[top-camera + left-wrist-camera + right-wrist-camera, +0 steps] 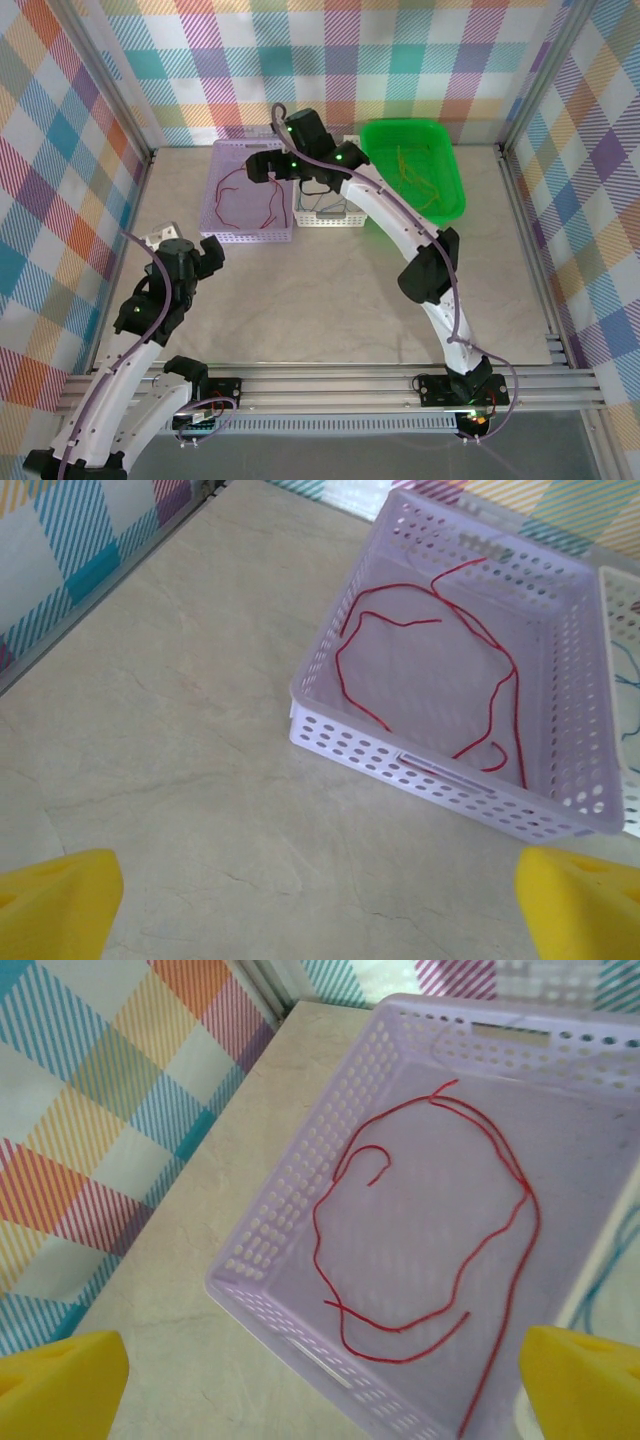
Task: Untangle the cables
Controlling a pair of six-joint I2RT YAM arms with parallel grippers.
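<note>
Thin red cables lie loosely looped in the lilac perforated plastic basket, far left on the counter. The right gripper hovers above them, jaws wide and empty. The left gripper, near left, is likewise wide and empty. This looks like a pause between picks; the next move calls for pinching one single strand.

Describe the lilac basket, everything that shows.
The lilac basket is a shallow rectangular tray of what looks like plastic, with a solid floor, walls pierced with rows of small holes, and a slot handle in each end wall. It stands upright and flat on the pale marbled table, left of a white basket close beside it. Thin red cables lie loosely looped on its floor.
</note>
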